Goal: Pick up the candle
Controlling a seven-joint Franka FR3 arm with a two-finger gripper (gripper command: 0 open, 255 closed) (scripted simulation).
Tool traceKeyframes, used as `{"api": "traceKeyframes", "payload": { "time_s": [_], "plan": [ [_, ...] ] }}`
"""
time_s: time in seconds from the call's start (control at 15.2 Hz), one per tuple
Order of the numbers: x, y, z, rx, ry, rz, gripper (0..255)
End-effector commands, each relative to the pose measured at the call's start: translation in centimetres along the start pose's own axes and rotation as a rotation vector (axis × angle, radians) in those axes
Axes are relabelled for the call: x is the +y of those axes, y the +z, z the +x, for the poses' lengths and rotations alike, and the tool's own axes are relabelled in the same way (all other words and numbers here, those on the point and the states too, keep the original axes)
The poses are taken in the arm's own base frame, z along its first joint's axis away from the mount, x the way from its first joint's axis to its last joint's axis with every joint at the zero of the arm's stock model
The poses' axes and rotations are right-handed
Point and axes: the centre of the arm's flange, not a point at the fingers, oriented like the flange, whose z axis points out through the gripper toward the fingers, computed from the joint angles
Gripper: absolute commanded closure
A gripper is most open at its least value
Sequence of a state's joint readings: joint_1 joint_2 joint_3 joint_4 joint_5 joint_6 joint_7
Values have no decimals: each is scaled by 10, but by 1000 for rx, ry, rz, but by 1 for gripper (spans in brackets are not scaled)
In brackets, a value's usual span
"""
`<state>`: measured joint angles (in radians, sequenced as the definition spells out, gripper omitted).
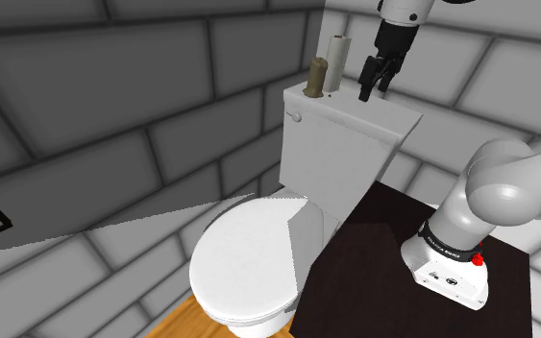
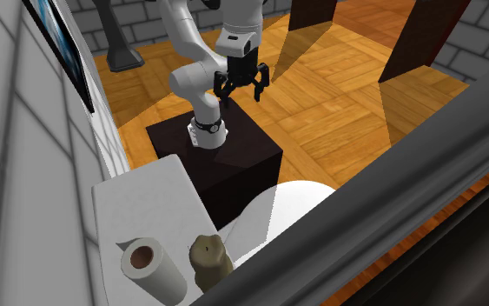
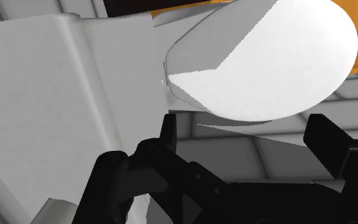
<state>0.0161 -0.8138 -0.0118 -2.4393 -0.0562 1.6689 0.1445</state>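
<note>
Stand (image 1: pixel 374 278): dark box set hard against the toilet's side, arm rising from it. No hazard judged here.
Gripper (image 1: pixel 375 88): hanging out in front of the tank, pointed downward. Well apart from the candle.
Jaws: spread wide, clasping nothing.
Tank lid (image 1: pixel 379 117): white, flat and narrow. Likely to be struck by the fingertips if the descent runs too low before closing.
Toilet lid (image 1: pixel 244 259): white, shut, lower than the tank. Probable landing spot for anything knocked off the front edge.
Candle (image 1: pixel 316 77): olive-brown and lumpy, standing upright at the tank lid's end farthest from the stand, toward the shoulder view's left. Close by the wall.
Tipping risk: probably the main one. Tall and slim, so easily toppled by one finger arriving first on an off-centre approach.
Slipping risk: uneven, waxy-looking sides, so possibly squeezed out of a grip taken too high or too shallow.
Paper roll (image 1: pixel 335 62): white, upright, just beside the candle. Touching or not, cannot tell.
Crowding risk: little room for a finger between roll and candle. Apt to shove the roll, or catch both, if brought in along the tank.
Wall (image 1: pixel 86 86): grey blocks right behind the tank. Liable to be hit by a finger or the wrist when reaching across from the front.
</note>
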Motion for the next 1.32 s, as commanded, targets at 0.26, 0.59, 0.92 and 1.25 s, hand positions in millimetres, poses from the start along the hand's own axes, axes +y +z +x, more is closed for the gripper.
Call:
{"api": "traceKeyframes", "payload": {
  "time_s": [0.26, 0.59, 0.92, 1.25],
  "plan": [
    [29, 6, 43, 12, 4, 12, 0],
    [65, 14, 97, 27, 8, 28, 0],
    [101, 21, 151, 42, 13, 43, 0],
    [138, 28, 205, 57, 17, 59, 0]
  ]
}}
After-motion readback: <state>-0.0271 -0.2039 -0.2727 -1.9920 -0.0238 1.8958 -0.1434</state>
